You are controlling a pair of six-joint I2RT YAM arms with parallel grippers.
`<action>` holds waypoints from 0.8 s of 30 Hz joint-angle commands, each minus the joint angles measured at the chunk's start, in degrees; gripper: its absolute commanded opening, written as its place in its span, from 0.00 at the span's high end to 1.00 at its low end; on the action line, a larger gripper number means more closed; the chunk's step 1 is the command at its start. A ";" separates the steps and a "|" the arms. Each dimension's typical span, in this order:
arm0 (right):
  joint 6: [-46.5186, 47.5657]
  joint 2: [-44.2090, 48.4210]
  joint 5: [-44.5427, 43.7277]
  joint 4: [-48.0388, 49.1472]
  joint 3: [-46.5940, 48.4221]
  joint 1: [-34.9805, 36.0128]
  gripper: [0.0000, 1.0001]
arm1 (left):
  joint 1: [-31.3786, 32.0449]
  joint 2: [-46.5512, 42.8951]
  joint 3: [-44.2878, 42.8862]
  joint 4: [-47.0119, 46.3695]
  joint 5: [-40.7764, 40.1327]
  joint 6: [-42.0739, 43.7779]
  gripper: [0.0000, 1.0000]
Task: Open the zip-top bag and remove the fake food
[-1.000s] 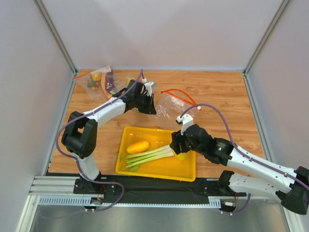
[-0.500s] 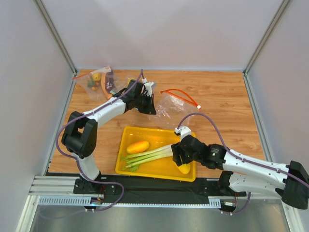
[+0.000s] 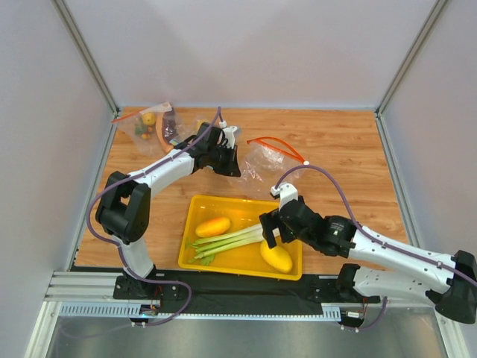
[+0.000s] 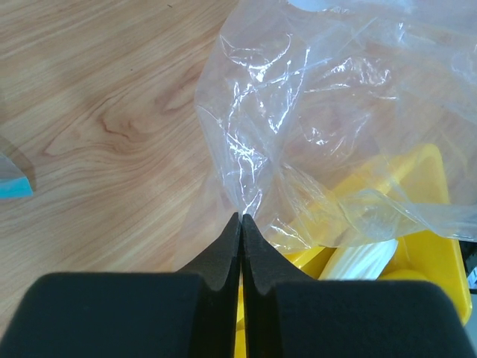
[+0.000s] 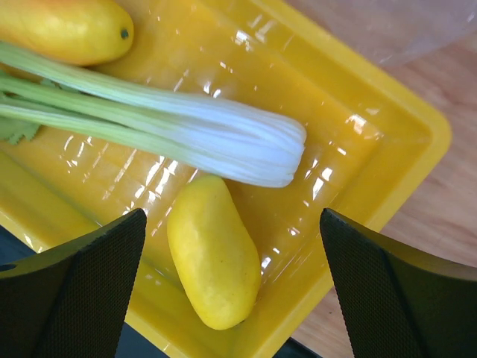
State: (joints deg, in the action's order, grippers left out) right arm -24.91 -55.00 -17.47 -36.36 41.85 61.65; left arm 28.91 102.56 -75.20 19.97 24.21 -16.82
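Yellow plastic fills most of what we see from the right wrist: the yellow tray [image 5: 417,145] holds all three pieces of the fake food. The celery stalk [image 5: 186,130] lies across the tray with its white butt towards the right wrist camera's right. The orange fruit [image 5: 71,30] sits just beyond the stalk. The yellow fruit [image 5: 212,261] lies on the stalk's near side, close to the tray's rim and just beside the butt.

The right gripper [image 5: 232,224] hangs over the yellow fruit with its jaws spread wide and nothing between them. We see neither finger [image 5: 82,291] touching the fruit.

From above, we find the tray [image 3: 195,257] at the near edge of the wooden table [image 3: 350,149]. The right gripper [image 3: 270,233] is over the tray's right half.

The zip-top bag [image 3: 261,160] lies crumpled on the table just beyond the tray's far rim, its red-orange zip strip [image 3: 279,144] curling open on the far side. The left gripper [image 3: 229,165] is at the bag's left edge. In the left wrist view its jaws are clenched together on a fold of the clear film [image 4: 320,112], and we make out the tray through the plastic.

A cluster of smaller clear bags [image 3: 153,125] sits well apart in the far left corner
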 commanded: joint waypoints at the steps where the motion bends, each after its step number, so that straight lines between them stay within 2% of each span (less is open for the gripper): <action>1: 4.68 1.92 -5.64 0.41 5.00 -1.61 0.00 | -0.08 0.44 -2.76 1.04 -0.83 1.17 0.95; 2: 5.30 2.27 -5.55 2.24 5.61 -3.62 0.00 | -0.08 0.53 -3.02 1.13 -0.83 1.09 0.93; 5: 7.50 2.88 -4.77 8.13 5.79 -7.76 0.00 | -0.08 0.53 -3.20 1.65 -1.44 1.09 0.77; 6: 7.94 2.80 -3.89 9.45 5.88 -9.08 0.00 | -0.08 0.45 -3.11 1.83 -1.62 1.09 0.67; 8: 8.47 2.36 -1.96 12.62 6.14 -13.64 0.00 | -0.08 0.09 -3.20 2.09 -2.23 1.09 0.54; 9: 8.56 2.18 0.31 13.50 6.67 -15.14 0.00 | -0.08 -0.08 -3.37 2.53 -2.93 1.17 0.45; 10: 8.82 2.09 1.12 14.12 6.93 -16.63 0.00 | -0.08 -0.26 -3.64 2.88 -3.37 1.26 0.25; 12: 9.87 1.83 2.44 15.18 8.16 -20.07 0.00 | -0.16 -0.96 -3.99 3.93 -5.03 1.70 0.01; 18: 11.46 0.87 7.61 16.49 9.92 -30.34 0.00 | -1.13 -5.09 -4.52 6.92 -9.96 2.23 0.01; 24: 11.20 -1.33 14.99 18.34 10.27 -43.70 0.00 | -9.28 -14.31 -1.98 6.32 -14.36 -1.19 0.01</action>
State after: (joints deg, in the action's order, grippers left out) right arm -14.66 -55.24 -8.05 -20.93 50.02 22.44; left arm 24.36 96.38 -76.90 27.16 13.47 -16.27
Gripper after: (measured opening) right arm 0.998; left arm 0.992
